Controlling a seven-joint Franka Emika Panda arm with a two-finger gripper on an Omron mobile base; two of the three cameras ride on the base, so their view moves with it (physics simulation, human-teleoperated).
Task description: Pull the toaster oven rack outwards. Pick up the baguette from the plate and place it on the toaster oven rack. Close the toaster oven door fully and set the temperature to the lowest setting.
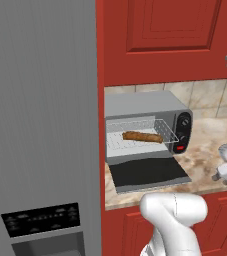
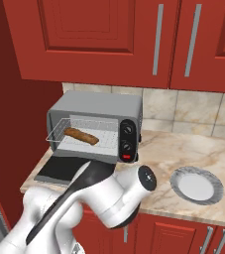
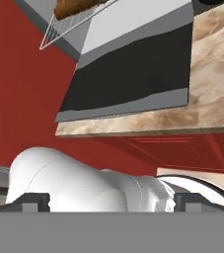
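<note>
So, baguette sits on the pulled-out toaster oven rack
toaster oven door hangs open over the counter's front edge; gripper jaws wide apart, holding nothing

Toaster oven: grey-silver. Baguette: golden-brown. Plate: grey-white. Bench: beige marbled. Cabinets: red.

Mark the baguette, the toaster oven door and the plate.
baguette point(image 1: 142, 136), left base view, mid-loaf.
toaster oven door point(image 1: 147, 173), left base view, dark glass centre.
plate point(image 2: 180, 174), right base view, left rim.
</note>
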